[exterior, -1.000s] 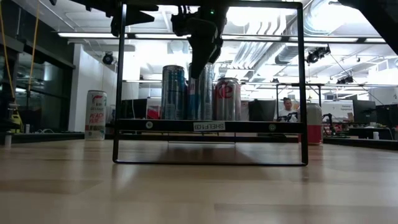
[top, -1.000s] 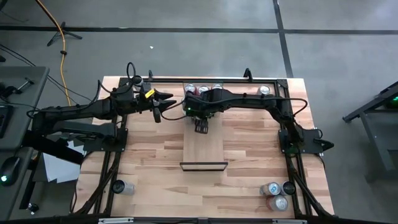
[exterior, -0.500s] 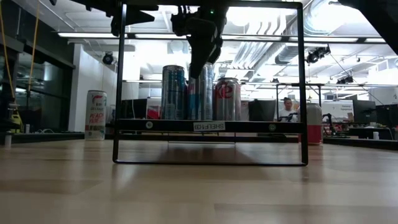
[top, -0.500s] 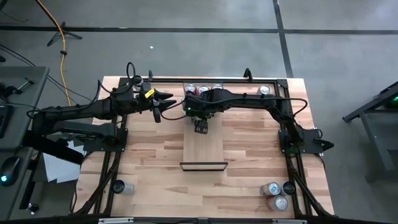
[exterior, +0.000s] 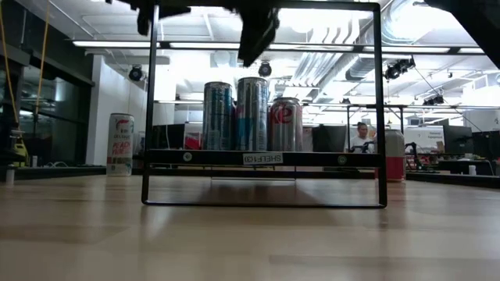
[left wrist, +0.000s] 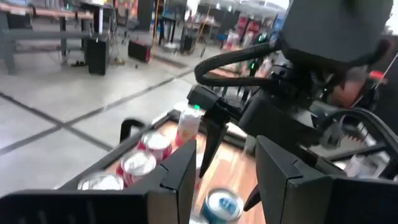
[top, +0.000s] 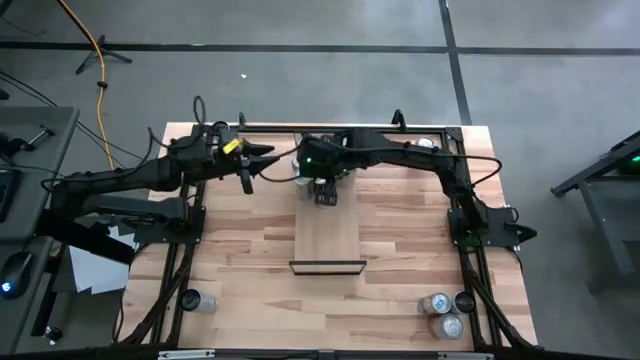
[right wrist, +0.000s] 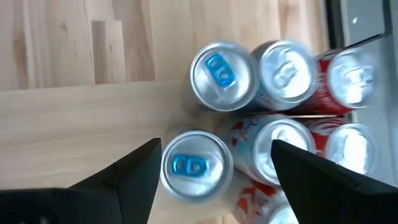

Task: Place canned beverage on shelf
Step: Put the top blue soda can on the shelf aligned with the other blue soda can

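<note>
The shelf [top: 328,235] is a narrow light wood panel raised over the table's middle, its dark front edge [exterior: 262,158] facing the near side. Several cans stand upright at its far end, among them a tall blue-and-silver can [exterior: 252,114] between a blue one [exterior: 219,115] and a red one [exterior: 286,123]. My right gripper [exterior: 258,35] hangs open above the tall can, pointing steeply down. In the right wrist view its fingers stand to either side of a blue-tabbed can top [right wrist: 196,167], clear of it. My left gripper [top: 255,168] hovers open, level, left of the cans, holding nothing.
A black frame [exterior: 380,101] stands around the shelf. Three cans [top: 445,312] sit at the table's near right corner. One can [top: 197,300] is at the near left, and a white can [exterior: 120,144] is at the far left. Another can [top: 425,145] sits at the far right.
My right gripper has risen straight up off the tall blue-and-silver can. Its fingers are now clear above the can's top. The can stays upright on the shelf among the others.
</note>
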{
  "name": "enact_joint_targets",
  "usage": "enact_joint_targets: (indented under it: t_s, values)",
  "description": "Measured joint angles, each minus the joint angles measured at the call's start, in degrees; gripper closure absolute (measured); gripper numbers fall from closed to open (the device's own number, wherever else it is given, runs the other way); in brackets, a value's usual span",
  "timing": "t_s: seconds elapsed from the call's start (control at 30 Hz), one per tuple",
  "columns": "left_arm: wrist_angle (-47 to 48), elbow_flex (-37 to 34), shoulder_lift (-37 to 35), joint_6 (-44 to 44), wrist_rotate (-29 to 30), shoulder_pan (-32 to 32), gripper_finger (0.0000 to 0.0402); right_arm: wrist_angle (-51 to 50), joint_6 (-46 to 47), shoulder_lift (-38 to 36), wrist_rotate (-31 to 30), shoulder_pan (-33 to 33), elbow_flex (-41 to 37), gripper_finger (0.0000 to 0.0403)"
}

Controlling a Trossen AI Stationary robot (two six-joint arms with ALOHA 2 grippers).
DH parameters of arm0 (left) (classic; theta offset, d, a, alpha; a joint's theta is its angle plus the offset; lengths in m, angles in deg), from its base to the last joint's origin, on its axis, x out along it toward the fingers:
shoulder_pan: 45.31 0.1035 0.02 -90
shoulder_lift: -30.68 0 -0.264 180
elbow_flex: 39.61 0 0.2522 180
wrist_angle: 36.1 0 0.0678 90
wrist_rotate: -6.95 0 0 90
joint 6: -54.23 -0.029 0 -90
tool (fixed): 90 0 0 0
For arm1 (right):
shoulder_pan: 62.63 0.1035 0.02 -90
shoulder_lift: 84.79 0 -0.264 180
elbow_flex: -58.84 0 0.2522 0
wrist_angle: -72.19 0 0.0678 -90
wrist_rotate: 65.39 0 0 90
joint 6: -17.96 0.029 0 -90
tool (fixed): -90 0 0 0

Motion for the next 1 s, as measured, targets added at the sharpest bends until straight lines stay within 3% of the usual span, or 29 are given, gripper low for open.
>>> enact_joint_targets:
  t_s: [0.1,0.3,0.67,0.83,1.0]
  values:
    - [0.08,0.87,-1.67,-1.21,-0.01,0.00,0.0294,-3.11,0.18,-0.91,-0.02,-0.04,2.40,0.0115]
    - [0.86,1.02,-4.60,-3.04,0.01,0.00,0.0294,-2.84,5.11,-11.89,-0.29,0.23,-10.87,0.0121]
    - [1.99,1.04,-4.22,-2.56,0.21,0.02,0.0294,28.37,27.70,-36.02,-0.15,3.64,-50.39,0.0144]
    - [1.86,1.04,-4.13,-1.73,0.21,0.02,0.0294,39.24,35.10,-39.12,5.28,4.42,-59.01,0.0146]
    - [1.82,1.04,-4.13,-2.32,0.21,0.02,0.0294,41.86,39.53,-38.90,7.53,4.42,-61.17,0.0147]
